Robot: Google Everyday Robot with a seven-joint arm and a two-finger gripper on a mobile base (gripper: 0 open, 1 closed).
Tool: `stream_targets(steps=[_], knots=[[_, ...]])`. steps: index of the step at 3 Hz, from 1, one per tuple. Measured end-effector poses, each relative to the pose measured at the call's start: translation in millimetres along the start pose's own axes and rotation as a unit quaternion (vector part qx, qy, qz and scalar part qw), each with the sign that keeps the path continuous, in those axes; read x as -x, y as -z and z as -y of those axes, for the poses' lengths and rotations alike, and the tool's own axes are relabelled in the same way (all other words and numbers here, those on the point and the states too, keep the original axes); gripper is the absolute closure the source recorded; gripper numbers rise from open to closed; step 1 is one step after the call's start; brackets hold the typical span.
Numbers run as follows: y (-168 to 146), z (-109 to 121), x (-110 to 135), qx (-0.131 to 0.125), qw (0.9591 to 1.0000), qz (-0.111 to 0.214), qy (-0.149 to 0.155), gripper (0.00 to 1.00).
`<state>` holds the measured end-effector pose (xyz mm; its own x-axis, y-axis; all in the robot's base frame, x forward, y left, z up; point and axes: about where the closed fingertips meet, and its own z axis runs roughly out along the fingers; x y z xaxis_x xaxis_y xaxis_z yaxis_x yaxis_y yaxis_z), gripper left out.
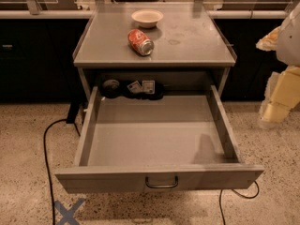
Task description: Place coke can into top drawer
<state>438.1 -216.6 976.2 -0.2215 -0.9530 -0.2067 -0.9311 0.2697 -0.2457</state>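
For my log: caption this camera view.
Coke can lies on countertop near bowl; top drawer open; gripper at right edge.

Top drawer (pixel 154 139) stood open, its handle (pixel 161 183) at 6 o'clock. The coke can (pixel 140 42) lay on its side on the cabinet top (pixel 197 41), with a white bowl (pixel 147 18) at its 12 o'clock. The gripper (pixel 280 100) hung at 3 o'clock, well apart from the can.

Blue tape X (pixel 69 211) on the floor (pixel 28 172); white lettering on the coke can (pixel 140 42) illegible; gripper (pixel 280 100) at right edge.
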Motion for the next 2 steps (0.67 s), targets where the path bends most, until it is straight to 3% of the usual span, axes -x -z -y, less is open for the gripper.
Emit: stream_targets(steps=[1, 2], knots=[[0.0, 0.0, 0.0, 0.000, 1.0000, 0.000, 0.000, 0.00], [-12.4, 6.2, 16.2, -0.005, 0.9998, 0.013, 0.015, 0.00]])
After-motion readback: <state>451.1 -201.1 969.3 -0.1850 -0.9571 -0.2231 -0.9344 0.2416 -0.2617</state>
